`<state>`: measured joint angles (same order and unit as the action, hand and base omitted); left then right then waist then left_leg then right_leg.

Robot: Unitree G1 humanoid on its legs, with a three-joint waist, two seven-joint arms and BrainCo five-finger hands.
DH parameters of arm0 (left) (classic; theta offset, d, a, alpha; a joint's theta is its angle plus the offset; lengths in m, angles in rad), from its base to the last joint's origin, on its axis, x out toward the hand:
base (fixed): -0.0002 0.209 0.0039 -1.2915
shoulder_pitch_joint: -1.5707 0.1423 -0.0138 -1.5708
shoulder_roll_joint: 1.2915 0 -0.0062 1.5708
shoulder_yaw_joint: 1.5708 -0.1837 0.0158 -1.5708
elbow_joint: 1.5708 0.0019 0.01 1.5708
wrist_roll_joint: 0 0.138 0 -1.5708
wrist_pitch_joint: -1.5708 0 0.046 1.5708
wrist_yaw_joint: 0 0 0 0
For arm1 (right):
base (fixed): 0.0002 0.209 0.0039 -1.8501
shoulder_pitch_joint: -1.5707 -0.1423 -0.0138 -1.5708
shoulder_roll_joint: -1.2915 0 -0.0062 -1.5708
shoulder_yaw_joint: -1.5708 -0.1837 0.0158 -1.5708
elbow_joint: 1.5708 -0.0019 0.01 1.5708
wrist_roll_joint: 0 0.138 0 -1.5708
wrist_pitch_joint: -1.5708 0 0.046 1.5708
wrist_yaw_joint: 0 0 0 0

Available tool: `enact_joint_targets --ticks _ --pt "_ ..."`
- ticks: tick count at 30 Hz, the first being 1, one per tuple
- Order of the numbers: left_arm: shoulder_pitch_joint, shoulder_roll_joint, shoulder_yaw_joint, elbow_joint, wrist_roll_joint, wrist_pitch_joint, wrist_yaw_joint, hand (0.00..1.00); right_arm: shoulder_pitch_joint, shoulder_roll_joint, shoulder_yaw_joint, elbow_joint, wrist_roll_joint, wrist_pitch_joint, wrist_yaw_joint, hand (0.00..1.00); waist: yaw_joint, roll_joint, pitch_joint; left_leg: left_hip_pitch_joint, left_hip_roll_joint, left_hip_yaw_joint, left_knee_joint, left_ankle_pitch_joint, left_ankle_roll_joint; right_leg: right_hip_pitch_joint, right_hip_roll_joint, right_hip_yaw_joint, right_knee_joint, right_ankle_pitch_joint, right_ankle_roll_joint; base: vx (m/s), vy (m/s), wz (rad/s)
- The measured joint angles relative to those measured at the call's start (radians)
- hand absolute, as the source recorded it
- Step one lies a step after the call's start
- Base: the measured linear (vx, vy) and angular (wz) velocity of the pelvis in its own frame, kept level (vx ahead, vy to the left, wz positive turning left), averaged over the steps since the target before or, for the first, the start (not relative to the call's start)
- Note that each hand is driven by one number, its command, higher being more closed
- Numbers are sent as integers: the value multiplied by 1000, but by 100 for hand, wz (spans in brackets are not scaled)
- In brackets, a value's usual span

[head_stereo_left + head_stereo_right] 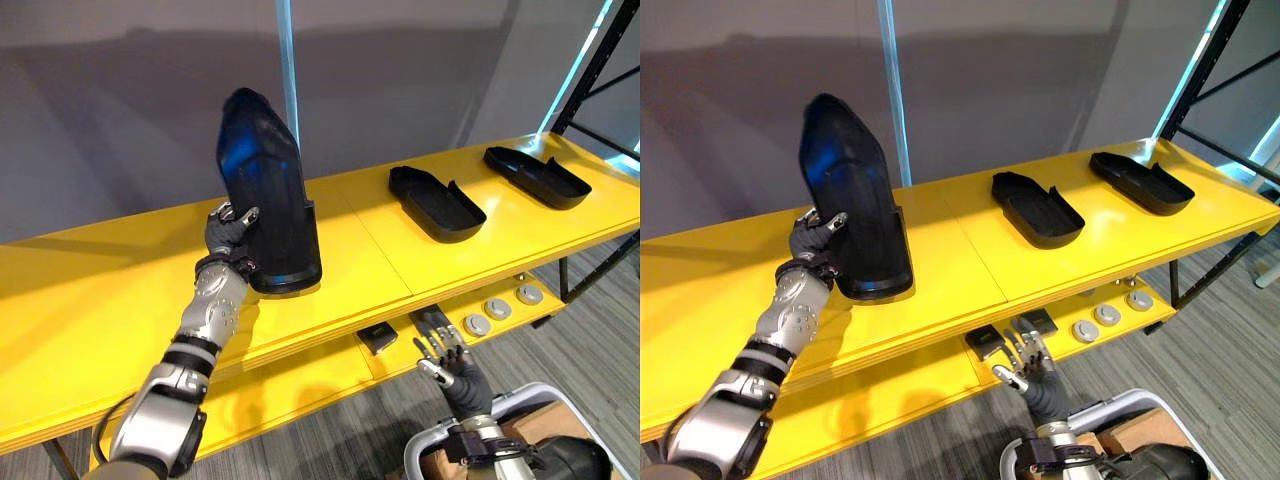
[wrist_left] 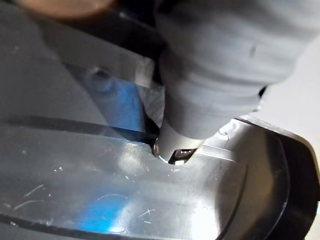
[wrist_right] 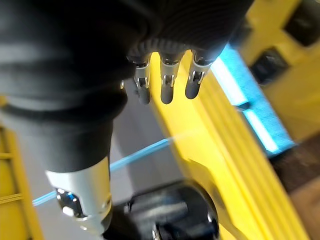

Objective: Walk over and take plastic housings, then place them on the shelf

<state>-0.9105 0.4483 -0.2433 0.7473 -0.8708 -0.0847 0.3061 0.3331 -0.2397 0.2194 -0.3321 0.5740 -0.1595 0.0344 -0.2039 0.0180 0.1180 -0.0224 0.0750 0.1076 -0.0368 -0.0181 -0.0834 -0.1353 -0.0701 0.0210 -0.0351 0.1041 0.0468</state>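
Note:
A tall black plastic housing (image 1: 265, 190) is held upright, wide end down, just above the yellow shelf top (image 1: 380, 250). My left hand (image 1: 228, 235) is shut on its left edge, and in the left wrist view the thumb (image 2: 200, 115) presses on the glossy housing (image 2: 100, 185). Two more black housings lie flat farther right on the shelf, one in the middle (image 1: 435, 203) and one near the far end (image 1: 537, 176). My right hand (image 1: 455, 365) is held out level in front of the shelf, open with spread fingers (image 3: 167, 82) and holding nothing.
The lower yellow shelf (image 1: 300, 385) carries small black blocks (image 1: 378, 338) and round silver parts (image 1: 497, 308). A thin pale post (image 1: 288, 60) rises behind the shelf, and a black rack upright (image 1: 600, 60) stands at the right. A white-rimmed cart (image 1: 1120, 410) holding cardboard sits at lower right.

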Motion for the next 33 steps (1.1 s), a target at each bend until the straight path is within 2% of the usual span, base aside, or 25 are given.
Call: enact_joint_targets --ticks 3,8,15,16,21,26,29,33 --pt "-108 24 -33 129 68 58 -38 100 16 1 3 0 -22 6 18 0 -1 0 40 -10 -1 -1 6 4 1 -7 -1 -1 0 5 -1 0 0 0" --pt "-201 53 -60 231 116 111 -70 100 16 5 63 1 -35 21 31 0 -4 3 95 -18 -1 -1 6 11 1 -17 0 0 0 7 -1 0 0 0" --pt "-244 57 -54 289 134 148 -29 100 13 29 78 1 -45 28 30 0 -3 3 144 -30 -2 0 -1 19 2 -33 0 2 0 12 -2 32 7 -1" --pt "-248 57 -39 294 150 148 -20 0 14 33 78 1 -52 28 28 0 -3 2 150 -31 -2 1 -1 19 2 -35 0 3 0 12 -2 45 11 -2" --pt "-262 57 22 296 180 154 23 0 14 50 79 1 -52 29 26 0 -2 2 163 -30 -2 9 -1 20 2 -37 1 11 0 12 -2 41 9 -4" --pt "-262 57 23 296 189 160 36 0 16 51 87 1 -52 29 25 0 -1 2 164 -27 -1 15 -1 20 2 -37 3 17 0 14 -3 21 6 -2" --pt "-264 57 22 296 192 168 18 0 19 51 91 1 -51 29 25 0 -1 2 164 -26 -1 15 -1 20 3 -35 3 17 -1 16 -3 0 0 0" --pt "-266 58 18 296 254 177 -26 0 19 63 96 1 -50 30 28 0 0 2 164 -24 -1 13 1 21 3 -28 2 17 -8 22 -5 0 0 0"
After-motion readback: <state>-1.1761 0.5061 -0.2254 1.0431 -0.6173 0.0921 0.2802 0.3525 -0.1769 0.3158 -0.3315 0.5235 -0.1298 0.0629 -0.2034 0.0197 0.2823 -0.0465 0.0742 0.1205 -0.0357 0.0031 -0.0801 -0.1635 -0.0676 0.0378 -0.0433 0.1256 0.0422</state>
